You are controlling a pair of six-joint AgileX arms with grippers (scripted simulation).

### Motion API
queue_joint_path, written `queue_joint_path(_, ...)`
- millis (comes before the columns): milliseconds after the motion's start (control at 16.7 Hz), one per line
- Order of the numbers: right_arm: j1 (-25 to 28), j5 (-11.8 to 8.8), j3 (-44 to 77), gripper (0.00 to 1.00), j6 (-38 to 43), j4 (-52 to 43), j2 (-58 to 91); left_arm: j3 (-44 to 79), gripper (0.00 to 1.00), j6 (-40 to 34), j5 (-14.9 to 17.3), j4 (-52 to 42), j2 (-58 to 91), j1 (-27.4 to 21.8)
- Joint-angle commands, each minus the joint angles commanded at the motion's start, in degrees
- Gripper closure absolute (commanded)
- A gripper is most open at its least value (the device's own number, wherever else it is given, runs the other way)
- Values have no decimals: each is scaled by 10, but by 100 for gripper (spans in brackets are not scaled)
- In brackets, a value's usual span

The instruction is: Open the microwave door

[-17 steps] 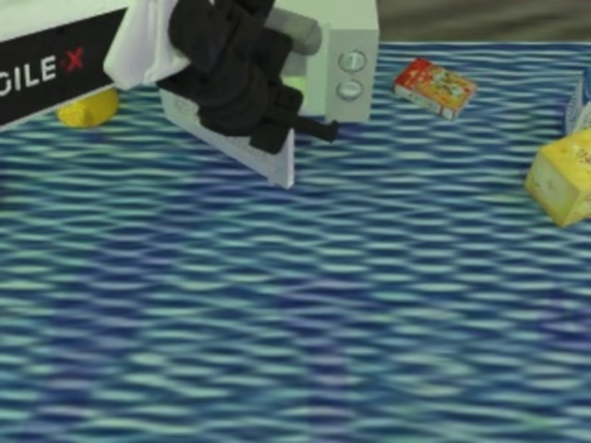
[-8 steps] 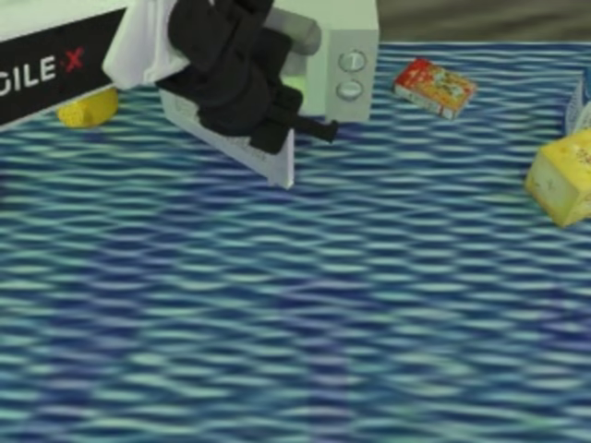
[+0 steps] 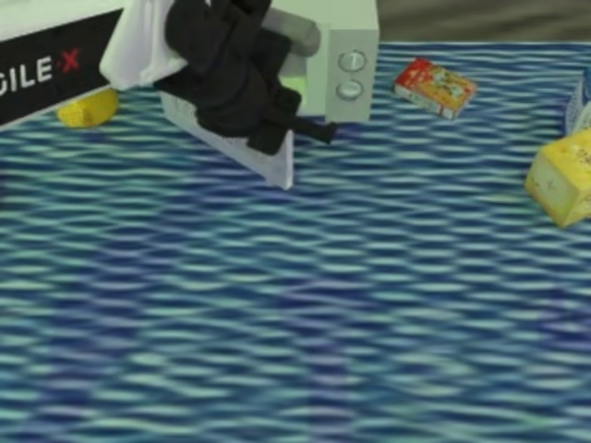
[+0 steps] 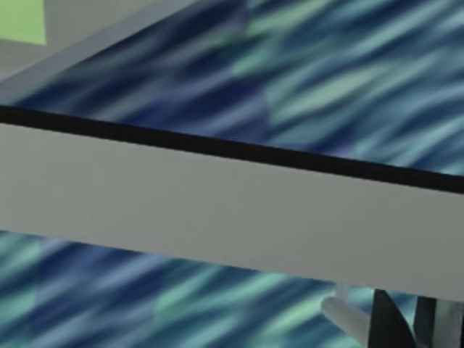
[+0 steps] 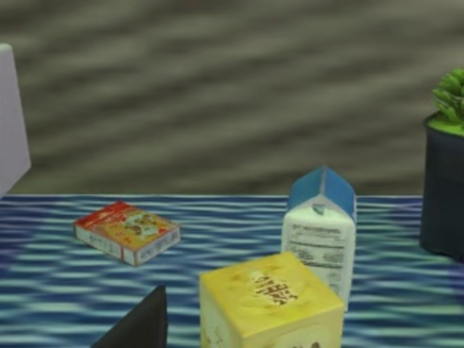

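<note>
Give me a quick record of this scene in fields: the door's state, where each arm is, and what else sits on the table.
door state: light grey microwave door swung partly open from the boxy grey-white microwave
left arm: black left gripper at the door's free edge
right arm: out of the top view
surface: blue wavy-patterned table
other items: red-orange flat box, yellow cube carton, blue-topped white milk carton, dark potted plant, yellow lump

The table (image 3: 305,305) is covered with a wavy pattern in blue and pale green over its whole surface. Behind its far edge there is a wall (image 5: 232,87) with soft grey-brown horizontal stripes. The light is even, with no strong shadows.
</note>
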Motion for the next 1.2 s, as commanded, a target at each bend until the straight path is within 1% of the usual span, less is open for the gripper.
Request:
queue_joint_path(360,0,0,0,0,0,0,0,-44,100,72,38,9,-36,25)
queue_joint_path(1200,0,0,0,0,0,0,0,-46,100,75,39,9,-37,26)
